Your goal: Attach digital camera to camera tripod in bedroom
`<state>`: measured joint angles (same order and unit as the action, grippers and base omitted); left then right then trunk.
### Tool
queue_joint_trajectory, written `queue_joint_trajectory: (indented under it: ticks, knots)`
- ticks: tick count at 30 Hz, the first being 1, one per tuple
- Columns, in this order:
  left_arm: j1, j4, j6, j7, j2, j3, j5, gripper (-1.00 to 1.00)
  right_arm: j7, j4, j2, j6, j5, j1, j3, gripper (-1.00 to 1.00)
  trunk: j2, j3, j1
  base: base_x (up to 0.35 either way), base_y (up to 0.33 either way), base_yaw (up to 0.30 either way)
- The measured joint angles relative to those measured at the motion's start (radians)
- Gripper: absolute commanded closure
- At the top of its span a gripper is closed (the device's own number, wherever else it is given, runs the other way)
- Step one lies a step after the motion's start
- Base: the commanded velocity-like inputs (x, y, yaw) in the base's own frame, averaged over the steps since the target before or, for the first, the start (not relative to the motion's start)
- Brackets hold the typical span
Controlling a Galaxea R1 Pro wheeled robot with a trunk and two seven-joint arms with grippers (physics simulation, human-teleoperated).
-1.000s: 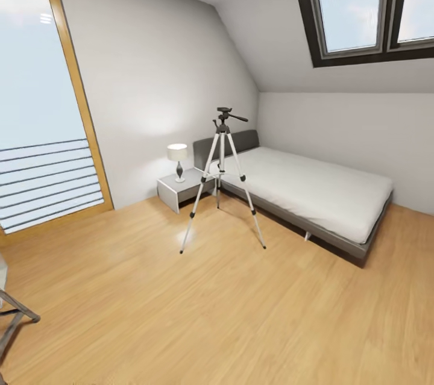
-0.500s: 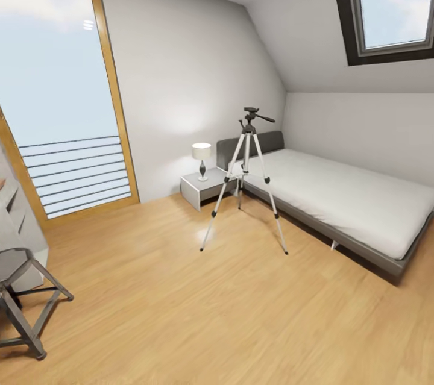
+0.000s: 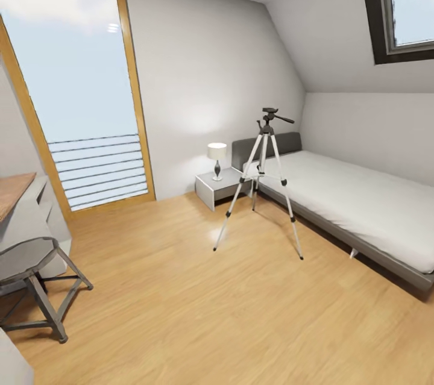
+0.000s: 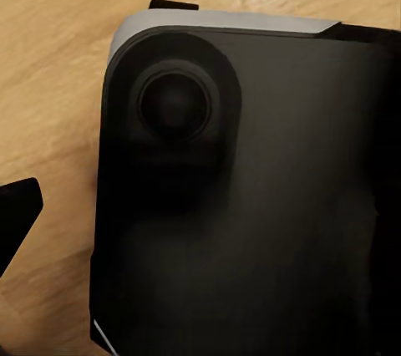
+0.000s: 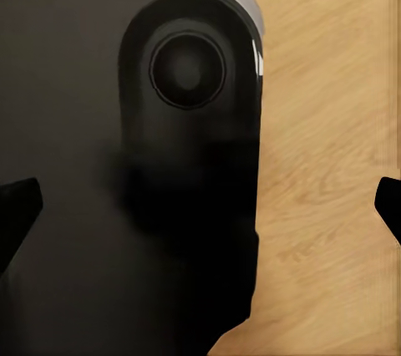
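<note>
The camera tripod (image 3: 265, 132) stands upright on the light wood floor of the bedroom, mid-room, just in front of the bed's head end. It has thin silver-white legs and a black head whose pan handle points right. The digital camera is out of view. In the left wrist view my left gripper (image 4: 200, 222) hangs over a black rounded body above the floor, with one fingertip (image 4: 18, 222) at the picture's edge. In the right wrist view my right gripper (image 5: 200, 214) is open, its fingertips (image 5: 17, 218) far apart, nothing held.
A grey-framed white bed (image 3: 361, 204) runs along the right wall. A grey nightstand (image 3: 218, 189) with a small lamp (image 3: 217, 156) sits behind the tripod. A tall wood-framed window (image 3: 78, 90) is at the left. A grey stool (image 3: 30, 264) and desk edge (image 3: 12, 189) stand near left.
The whole head view has shifted right, so the camera has turned left. The stool and desk edge have come into view, and the skylight has slid toward the right edge.
</note>
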<state>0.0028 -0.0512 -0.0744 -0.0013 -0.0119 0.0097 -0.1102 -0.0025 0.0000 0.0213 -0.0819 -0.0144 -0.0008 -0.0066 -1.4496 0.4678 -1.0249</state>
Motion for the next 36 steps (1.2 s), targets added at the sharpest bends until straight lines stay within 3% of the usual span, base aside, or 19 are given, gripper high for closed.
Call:
queue_joint_trajectory:
  ticks: [36]
  knots:
    - [0.000,0.001,-0.001,0.000,-0.002,-0.001,0.001,-1.00,0.000,0.000,0.004,0.000,-0.001,0.000,0.004,-1.00,0.000,0.000,0.000,0.166,-0.232,0.009]
